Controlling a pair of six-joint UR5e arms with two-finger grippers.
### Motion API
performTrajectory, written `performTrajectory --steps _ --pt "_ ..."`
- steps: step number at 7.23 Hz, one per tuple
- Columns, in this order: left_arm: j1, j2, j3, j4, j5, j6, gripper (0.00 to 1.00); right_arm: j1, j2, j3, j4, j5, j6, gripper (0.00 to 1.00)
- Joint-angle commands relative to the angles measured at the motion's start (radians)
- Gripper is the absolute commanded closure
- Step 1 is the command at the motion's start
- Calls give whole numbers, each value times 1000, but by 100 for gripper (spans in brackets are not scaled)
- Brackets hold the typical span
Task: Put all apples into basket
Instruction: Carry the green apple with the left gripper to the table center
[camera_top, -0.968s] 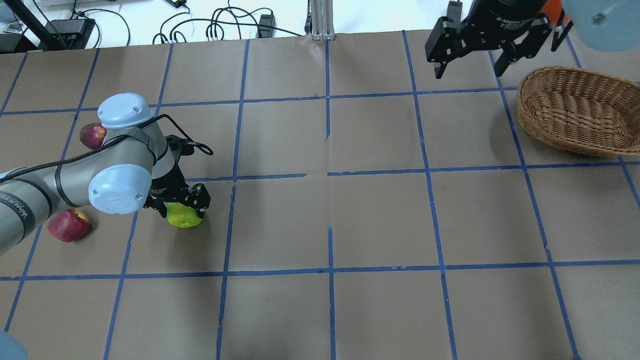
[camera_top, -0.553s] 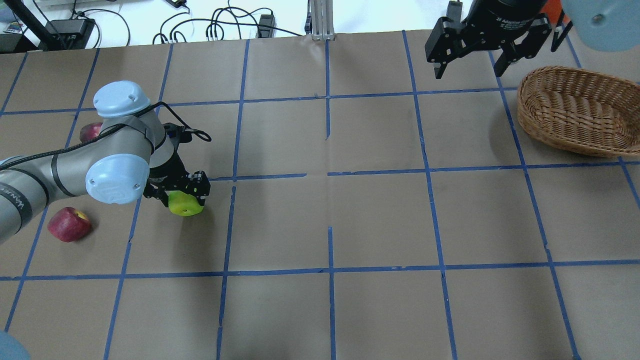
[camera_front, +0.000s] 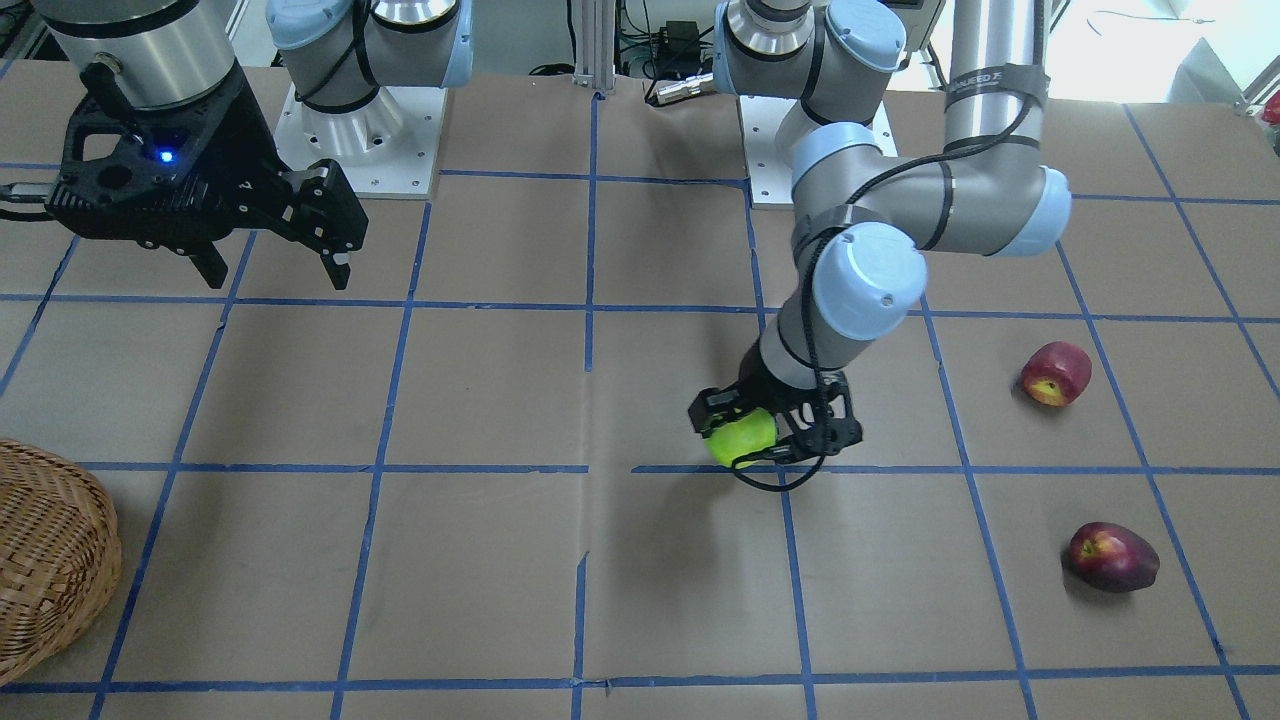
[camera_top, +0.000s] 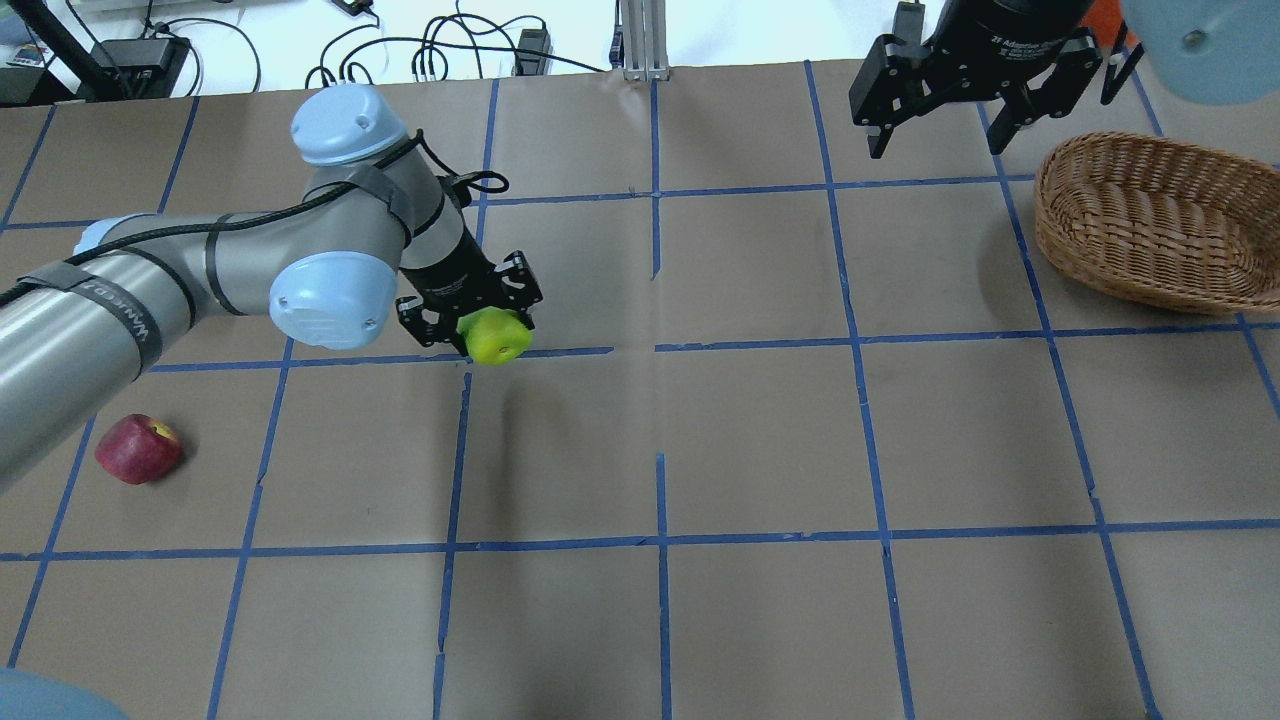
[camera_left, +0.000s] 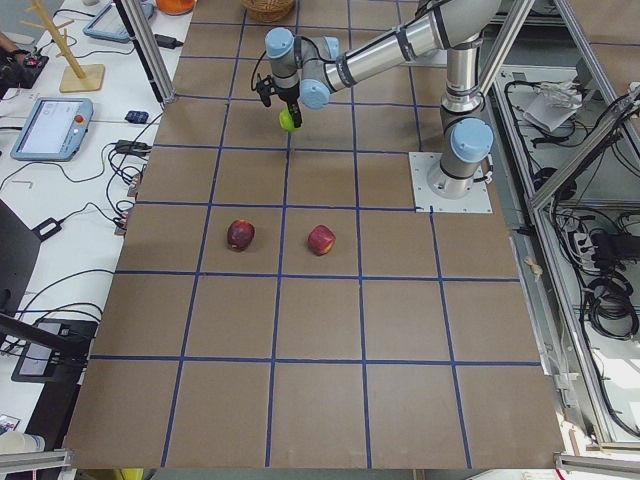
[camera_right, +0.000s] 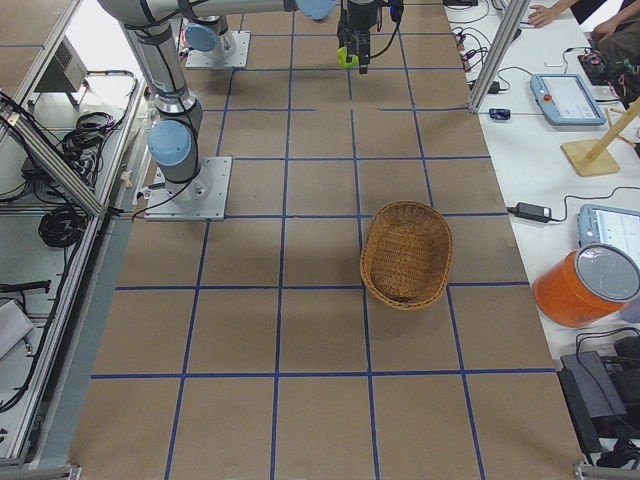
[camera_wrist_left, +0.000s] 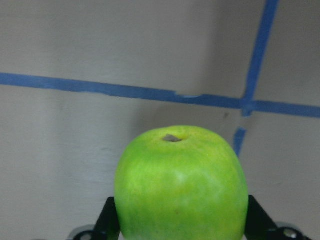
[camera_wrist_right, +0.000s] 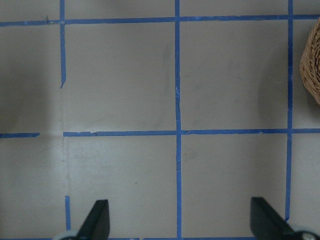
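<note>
My left gripper (camera_top: 485, 335) is shut on the yellow-green apple (camera_top: 494, 339) and holds it above the table, left of centre; the apple also fills the left wrist view (camera_wrist_left: 181, 185). Two dark red apples (camera_front: 1055, 373) (camera_front: 1112, 556) lie on the table far on my left side. In the overhead view only one red apple (camera_top: 138, 449) shows; my left arm hides the other. The wicker basket (camera_top: 1140, 150) stands empty at the far right. My right gripper (camera_top: 938, 145) hangs open and empty above the table, just left of the basket.
The table is brown paper with a grid of blue tape (camera_top: 657, 350). Cables and power bricks (camera_top: 440, 50) lie beyond its far edge. An orange container (camera_right: 585, 285) and tablets stand on a side bench beyond the basket.
My left gripper has lifted the green apple and carried it to the right and farther from me. The arm now covers the far red apple in the overhead view. The right arm has not moved.
</note>
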Motion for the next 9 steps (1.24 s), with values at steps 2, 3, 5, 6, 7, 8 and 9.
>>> performTrajectory --steps 2,3,5,6,7,8,9 --pt "-179 -97 35 142 -119 -170 70 -2 0 2 0 0 -1 0" --pt "-194 -111 29 191 -117 -162 55 0 0 2 0 0 -1 0" --pt "-196 -127 27 194 -76 -156 0 -2 0 2 0 0 -1 0" --pt "-195 -102 39 182 -74 -153 0 -2 0 2 0 -2 -1 0" --pt "-184 -79 43 176 -74 -151 0 -2 0 2 0 0 -1 0" --pt "-158 -46 53 145 -74 -150 0 -2 0 3 0 0 -1 0" --pt "-111 8 93 40 -74 -131 0 3 0 6 -2 1 2 0"
